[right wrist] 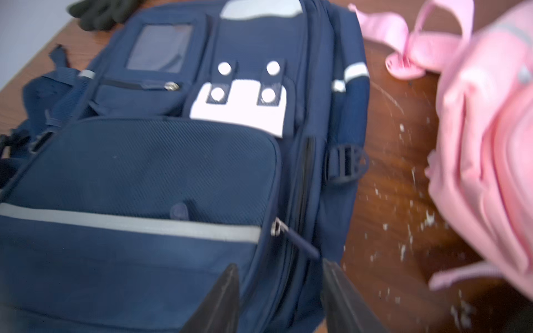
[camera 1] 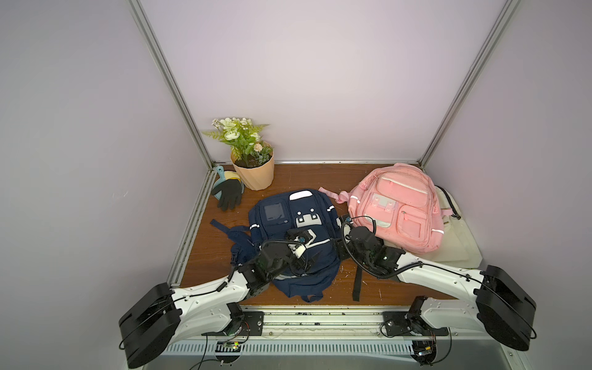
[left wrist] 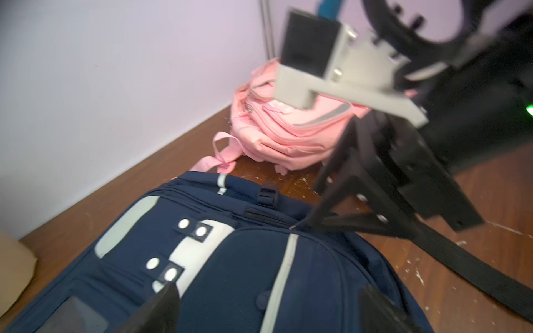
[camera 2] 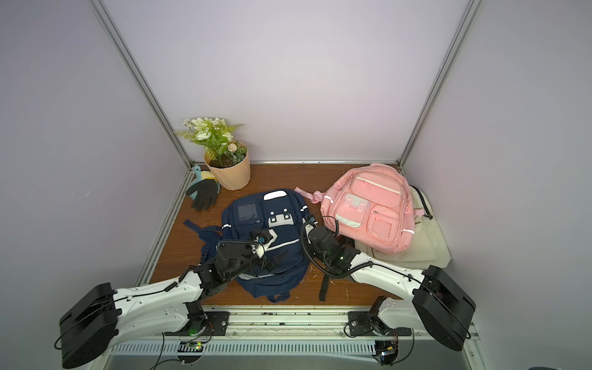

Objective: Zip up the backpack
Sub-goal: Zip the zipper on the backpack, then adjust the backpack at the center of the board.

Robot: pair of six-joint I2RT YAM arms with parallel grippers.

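In a top view, you have the navy backpack (camera 1: 272, 232) lying flat, front up, in the middle of the table (camera 1: 304, 176). The pink bag (camera 1: 400, 205) is just beside it on the right. Your left gripper (camera 1: 312, 259) hovers over the backpack's lower front pocket. Your right gripper (camera 1: 340, 248) sits at the backpack's right edge. From up here you cannot tell how wide either one stands. A glove (camera 1: 229, 193) and a plant pot (camera 1: 253, 173) sit well apart from it in the far left corner.

In the left wrist view, your left gripper (left wrist: 268, 291) is released, fingers spread wide over the front pocket, gripping nothing. Across the backpack (left wrist: 230, 274), the right gripper (left wrist: 314, 206) points its tips down at the side zipper, one tip just beside the pull (left wrist: 292, 227).

In the right wrist view, your right gripper (right wrist: 279, 263) is parted and empty. The pull (right wrist: 300, 243) hangs off its slider (right wrist: 277, 226) at the corner of the front pocket. It lies free just ahead of the gap between the fingers, its end close to the finger on the pink bag's side. Blur hides whether they touch.
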